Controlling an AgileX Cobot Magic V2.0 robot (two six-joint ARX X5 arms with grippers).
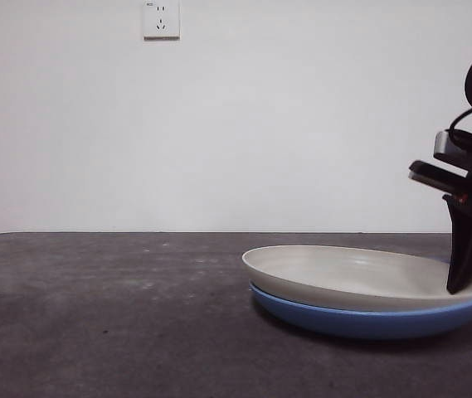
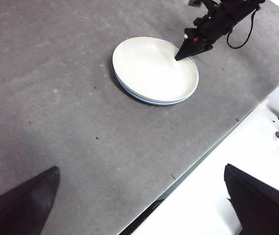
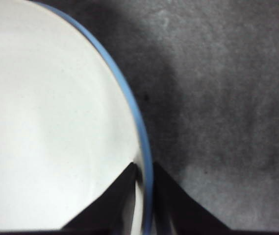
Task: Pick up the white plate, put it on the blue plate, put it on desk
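Note:
The white plate [image 1: 352, 274] lies stacked in the blue plate [image 1: 368, 322] on the desk [image 1: 94, 315], right of the middle in the front view. It rests a little tilted, with its left rim raised. My right gripper [image 1: 459, 286] is at the stack's right rim. In the right wrist view my right gripper [image 3: 144, 169] has its jaws close together, one on the white plate [image 3: 46, 122] and one outside the blue plate's rim [image 3: 129, 98]. My left gripper [image 2: 139, 205] is open and empty, high above the desk [image 2: 56, 98], far from the white plate [image 2: 151, 68].
A wall socket [image 1: 161, 18] sits on the white wall behind the desk. In the left wrist view the desk's edge [image 2: 198, 156] runs diagonally, with a white surface beyond it. A black cable [image 2: 240, 34] hangs from the right arm.

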